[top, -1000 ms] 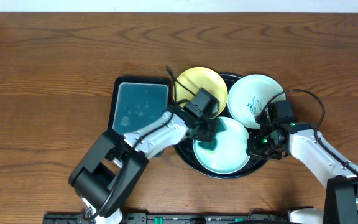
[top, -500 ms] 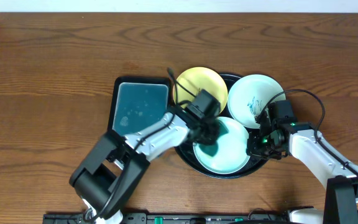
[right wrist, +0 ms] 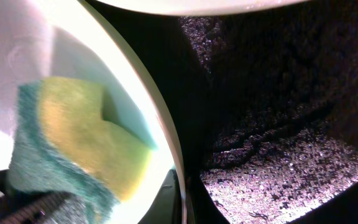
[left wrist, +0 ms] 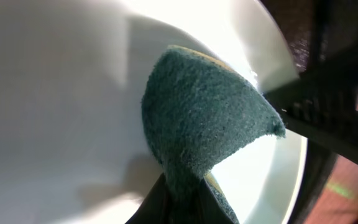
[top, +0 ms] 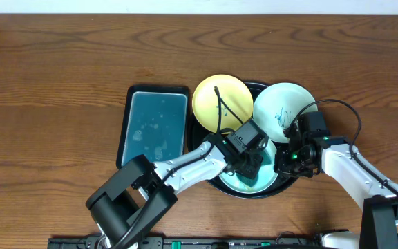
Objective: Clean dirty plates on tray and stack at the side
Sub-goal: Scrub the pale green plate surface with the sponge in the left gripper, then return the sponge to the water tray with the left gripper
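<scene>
Left gripper (top: 251, 164) is clamped tight on a green-and-yellow sponge (left wrist: 204, 118), its jaws narrow, with the yellow face towards the inside of the front mint plate (top: 266, 176). The right wrist view shows the sponge lying against that plate's inner wall, close to the rim. Right gripper (top: 287, 160) is fully closed at the same plate's right edge and appears to pinch the rim.

The front mint plate sits in the near part of the black tray (top: 216, 185). The yellow plate (top: 220, 97) and a second pale plate (top: 282, 111), marked with blue scribbles, lie in the tray's far half. A teal rectangular tray (top: 152, 126) rests on the wooden table (top: 61, 83) just left of the black tray.

Compared with one second ago, the left gripper and sponge have shifted from the plate's upper left towards its middle and right, leaving the yellow plate more exposed. The right gripper and all three plates are unchanged.
</scene>
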